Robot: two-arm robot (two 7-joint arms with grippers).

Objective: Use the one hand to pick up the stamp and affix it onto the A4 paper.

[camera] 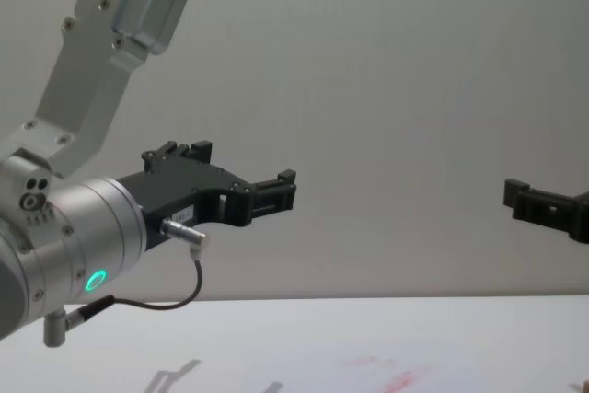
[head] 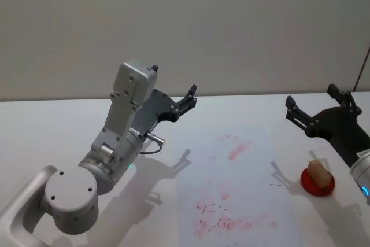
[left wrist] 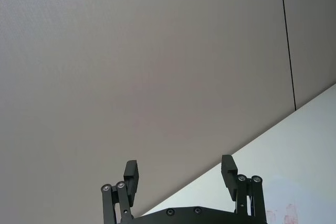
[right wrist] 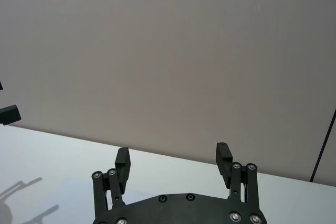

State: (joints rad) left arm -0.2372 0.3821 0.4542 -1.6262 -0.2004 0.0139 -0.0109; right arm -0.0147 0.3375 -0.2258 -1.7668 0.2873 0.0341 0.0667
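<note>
Nothing is done yet: the stamp [head: 317, 170] sits on its red pad [head: 315, 187] near the table's [head: 52, 125] right edge, beside the paper [head: 243, 201], while the right gripper [right wrist: 173, 150] hangs above it, jaws apart and empty, and the left gripper [left wrist: 179, 162] idles, likewise apart.

**Hanging high on both sides**

I am holding my left gripper [camera: 230, 177] up at the left, clear of the white desk [camera: 138, 338], its black jaws pointing toward the right. A green light [camera: 96, 280] is glowing on its silver wrist [camera: 83, 232], and a cable [camera: 184, 299] is looping beneath. My right gripper [camera: 545, 207] is poking in at the right edge, about as high. The A4 paper [camera: 396, 375], smeared pink, is lying on the desk below.
</note>
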